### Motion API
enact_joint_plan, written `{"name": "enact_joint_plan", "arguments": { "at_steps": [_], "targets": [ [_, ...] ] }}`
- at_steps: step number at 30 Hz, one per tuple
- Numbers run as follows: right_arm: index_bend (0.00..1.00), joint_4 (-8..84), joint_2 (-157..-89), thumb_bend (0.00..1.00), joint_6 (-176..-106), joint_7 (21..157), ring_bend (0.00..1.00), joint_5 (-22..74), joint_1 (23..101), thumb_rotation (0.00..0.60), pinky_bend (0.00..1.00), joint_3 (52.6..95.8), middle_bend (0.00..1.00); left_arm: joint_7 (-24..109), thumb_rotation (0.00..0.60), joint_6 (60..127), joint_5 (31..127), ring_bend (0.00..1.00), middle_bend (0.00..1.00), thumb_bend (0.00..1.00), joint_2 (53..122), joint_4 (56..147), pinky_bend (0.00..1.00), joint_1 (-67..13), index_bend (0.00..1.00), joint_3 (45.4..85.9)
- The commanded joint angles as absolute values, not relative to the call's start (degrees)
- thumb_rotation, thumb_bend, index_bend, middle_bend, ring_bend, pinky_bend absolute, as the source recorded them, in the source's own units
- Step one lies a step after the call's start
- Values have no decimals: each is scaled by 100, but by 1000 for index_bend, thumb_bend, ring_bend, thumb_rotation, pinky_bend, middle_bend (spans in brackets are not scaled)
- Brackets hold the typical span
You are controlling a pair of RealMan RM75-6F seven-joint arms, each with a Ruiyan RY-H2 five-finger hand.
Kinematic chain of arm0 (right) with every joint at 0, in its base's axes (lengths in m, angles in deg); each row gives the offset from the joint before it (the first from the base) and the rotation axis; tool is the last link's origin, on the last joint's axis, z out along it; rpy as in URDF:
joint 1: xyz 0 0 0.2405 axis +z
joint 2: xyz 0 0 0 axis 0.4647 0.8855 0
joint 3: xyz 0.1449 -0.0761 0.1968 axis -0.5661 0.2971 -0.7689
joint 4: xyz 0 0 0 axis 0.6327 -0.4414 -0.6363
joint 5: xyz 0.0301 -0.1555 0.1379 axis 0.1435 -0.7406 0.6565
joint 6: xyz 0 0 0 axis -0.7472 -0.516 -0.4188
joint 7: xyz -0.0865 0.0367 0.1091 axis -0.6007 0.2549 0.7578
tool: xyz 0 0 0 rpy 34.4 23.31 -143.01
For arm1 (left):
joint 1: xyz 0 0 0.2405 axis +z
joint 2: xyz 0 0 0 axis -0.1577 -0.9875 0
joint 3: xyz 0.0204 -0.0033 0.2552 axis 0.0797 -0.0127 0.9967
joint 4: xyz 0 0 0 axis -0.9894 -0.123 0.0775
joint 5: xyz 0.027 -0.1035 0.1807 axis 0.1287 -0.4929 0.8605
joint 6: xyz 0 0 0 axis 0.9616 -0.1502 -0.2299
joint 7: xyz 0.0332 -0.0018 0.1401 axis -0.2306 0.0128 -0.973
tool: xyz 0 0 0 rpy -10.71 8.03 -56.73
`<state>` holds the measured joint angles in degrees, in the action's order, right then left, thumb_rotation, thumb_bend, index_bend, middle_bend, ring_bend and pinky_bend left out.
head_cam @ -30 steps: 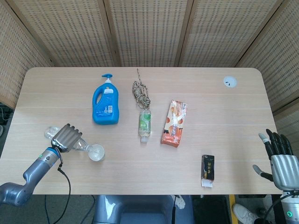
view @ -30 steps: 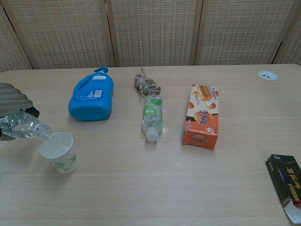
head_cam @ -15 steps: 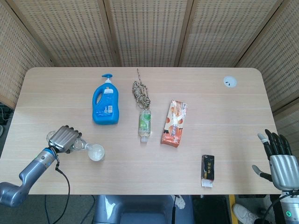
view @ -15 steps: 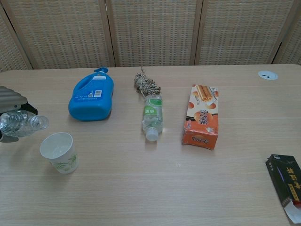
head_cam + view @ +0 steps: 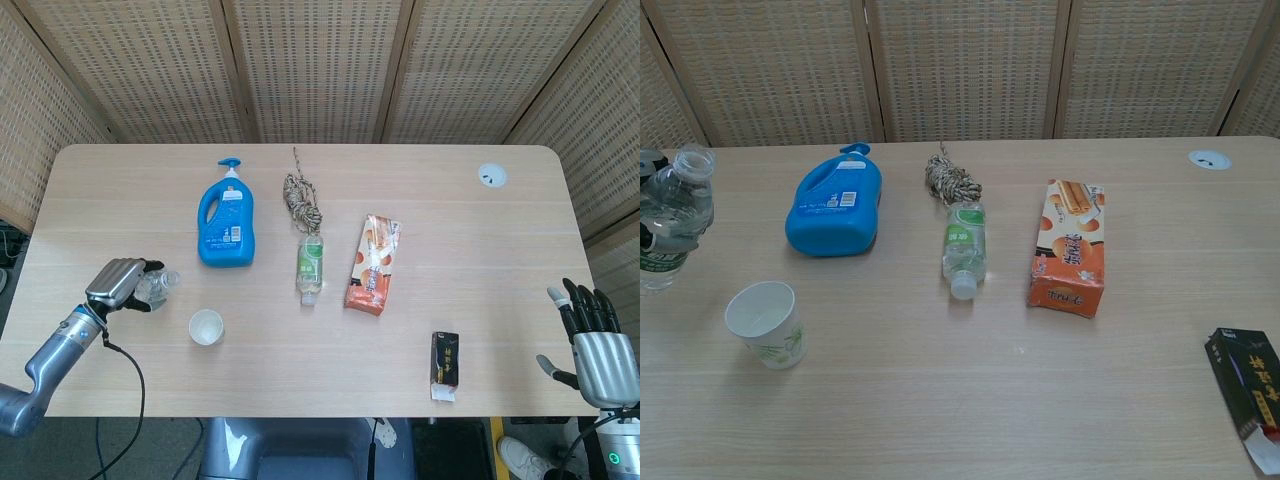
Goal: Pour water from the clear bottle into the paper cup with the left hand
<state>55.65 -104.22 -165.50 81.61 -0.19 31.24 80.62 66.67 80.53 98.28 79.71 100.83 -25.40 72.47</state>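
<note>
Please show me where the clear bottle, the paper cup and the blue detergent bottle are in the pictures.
clear bottle [image 5: 676,200]: chest view, on its transparent body.
paper cup [image 5: 767,324]: chest view, on its outer wall.
blue detergent bottle [image 5: 226,228]: head view, on its label.

- detergent jug [image 5: 833,210]: bright blue
- snack box [image 5: 1069,248]: orange
- paper cup [image 5: 766,324]: white, green leafy print
- small box [image 5: 1249,389]: black
- lying bottle [image 5: 964,248]: green label

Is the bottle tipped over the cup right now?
No, the left hand holds the clear bottle nearly upright, off to the side of the paper cup.
</note>
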Motion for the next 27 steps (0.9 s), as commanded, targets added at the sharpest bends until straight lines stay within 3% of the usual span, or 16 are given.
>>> {"name": "enact_joint_plan", "arguments": {
  "at_steps": [1,9,21,27],
  "targets": [
    [70,5557,-10424,0,-16534,8160,0,-11,3131,600,0,8061,0,7993,600,8610,10045,416,503,473,8575,9237,488,-2379,704,6946],
    [70,5538,-10426,0,-16532,8167,0,2,3134,600,0,8053,0,9247,600,8920,9887,415,505,473,9617,8326,486,-2293,688,6681],
    [70,5522,-10410,0,-16500,8228,0,39,3146,600,0,8040,0,9719,600,8744,9718,415,505,473,10114,7990,480,-2313,647,6552],
    [70,5521,-10410,0,-16497,8234,0,33,3146,600,0,8047,0,10001,600,8672,9703,416,502,468,10358,7672,426,-2305,583,6540]
  ]
}}
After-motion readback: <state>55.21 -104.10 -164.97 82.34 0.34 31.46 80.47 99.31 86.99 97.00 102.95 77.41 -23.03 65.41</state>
